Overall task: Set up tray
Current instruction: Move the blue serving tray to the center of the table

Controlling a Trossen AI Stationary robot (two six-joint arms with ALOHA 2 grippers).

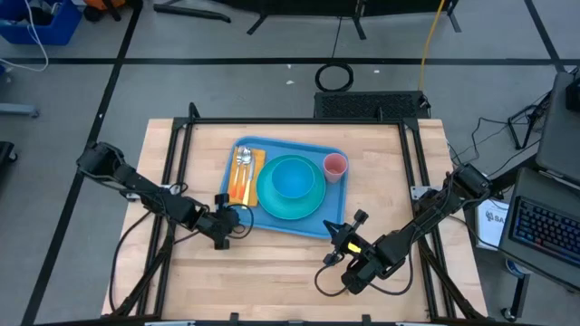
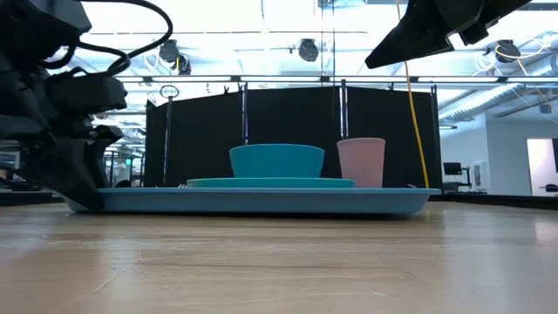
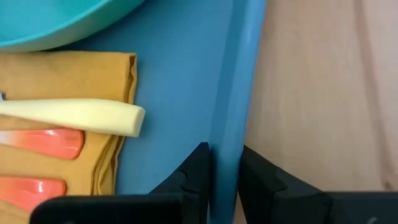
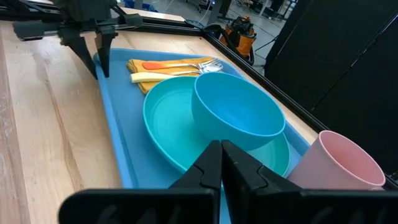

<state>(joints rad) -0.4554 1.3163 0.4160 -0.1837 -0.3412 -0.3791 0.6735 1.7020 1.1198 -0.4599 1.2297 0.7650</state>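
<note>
Wooden table [image 1: 299, 263], tray [image 1: 272, 217] in left claw [image 1: 224, 222]

The light wooden surface [image 1: 299, 263] was occupied by the tray [image 1: 272, 217], clamped at its rim by the left end effector [image 1: 228, 220].

You see a light-blue tray [image 1: 272, 220] in the middle of the high view, carrying a turquoise plate [image 1: 304, 206], a deeper blue bowl [image 1: 293, 177] and, toward the upper right of the tray, a pale pink cup [image 1: 336, 166]. At the tray's left edge lies a mustard-yellow napkin [image 3: 74, 71] under cutlery [image 3: 81, 116] whose handles run cream and orange-coral, with silver heads showing in the right wrist view. The table [image 1: 272, 281] under it all is pale, plain wood grain framed in black, and both arms look dark, the right gripper [image 1: 337, 232] with a small yellow mark near its base.
</note>
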